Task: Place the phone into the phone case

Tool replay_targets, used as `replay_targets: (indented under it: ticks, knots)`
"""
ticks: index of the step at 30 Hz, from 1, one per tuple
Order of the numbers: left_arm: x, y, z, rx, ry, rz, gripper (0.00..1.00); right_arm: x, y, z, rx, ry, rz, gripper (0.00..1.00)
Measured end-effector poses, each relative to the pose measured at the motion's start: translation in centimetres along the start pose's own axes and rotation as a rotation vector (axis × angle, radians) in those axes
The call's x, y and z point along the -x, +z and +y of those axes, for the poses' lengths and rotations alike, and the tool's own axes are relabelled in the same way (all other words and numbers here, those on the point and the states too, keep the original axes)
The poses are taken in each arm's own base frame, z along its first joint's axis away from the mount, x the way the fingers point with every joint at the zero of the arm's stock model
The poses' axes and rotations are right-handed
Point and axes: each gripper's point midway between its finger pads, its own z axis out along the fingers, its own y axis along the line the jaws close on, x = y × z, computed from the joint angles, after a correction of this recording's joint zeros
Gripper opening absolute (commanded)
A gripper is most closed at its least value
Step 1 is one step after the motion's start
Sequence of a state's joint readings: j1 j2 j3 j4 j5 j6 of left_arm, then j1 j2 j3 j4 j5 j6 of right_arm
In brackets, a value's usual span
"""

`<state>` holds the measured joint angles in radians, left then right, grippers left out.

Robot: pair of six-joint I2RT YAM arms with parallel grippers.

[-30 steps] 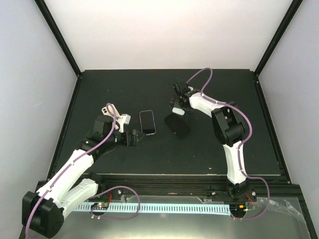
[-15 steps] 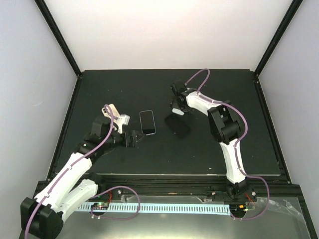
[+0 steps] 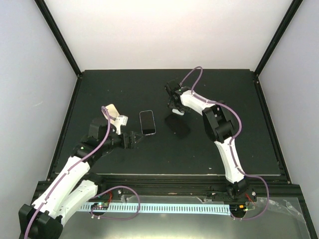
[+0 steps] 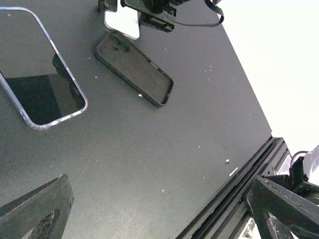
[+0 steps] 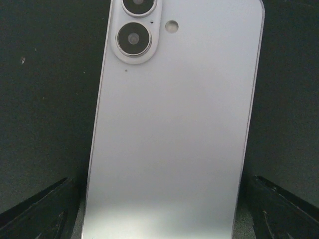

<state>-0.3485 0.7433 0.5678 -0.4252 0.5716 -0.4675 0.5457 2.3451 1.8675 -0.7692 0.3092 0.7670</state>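
Note:
My right gripper (image 3: 175, 105) is open around a white phone (image 5: 174, 129), with the back and two camera lenses facing the wrist camera. The phone also shows in the left wrist view (image 4: 121, 22), lying on the table. The dark phone case (image 3: 178, 126) lies open side up on the black table, just near of the white phone; it also shows in the left wrist view (image 4: 134, 69). My left gripper (image 3: 133, 138) is open and empty, low over the table to the case's left.
A phone-shaped thing with a silvery rim and glossy dark face (image 3: 147, 122) lies flat between the left gripper and the case, also in the left wrist view (image 4: 42, 84). The table's black front rail (image 3: 189, 179) runs along the near edge.
My right gripper has moved left and a little farther back. My left arm has drawn back slightly to the left. The case and the flat dark-faced thing have not moved.

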Motion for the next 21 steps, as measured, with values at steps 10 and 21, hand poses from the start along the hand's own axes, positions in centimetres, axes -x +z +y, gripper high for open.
replay_targets:
  ticks: [10,21]
  knots:
    - [-0.2,-0.5,0.0,0.011,-0.023,-0.004,0.99,-1.6,-0.8,-1.5,0.025,-0.055,-0.017,0.74]
    - [-1.8,-0.2,1.3,0.039,-0.097,0.007,0.98,-5.1,-2.2,-3.7,0.094,-0.206,0.001,0.67]
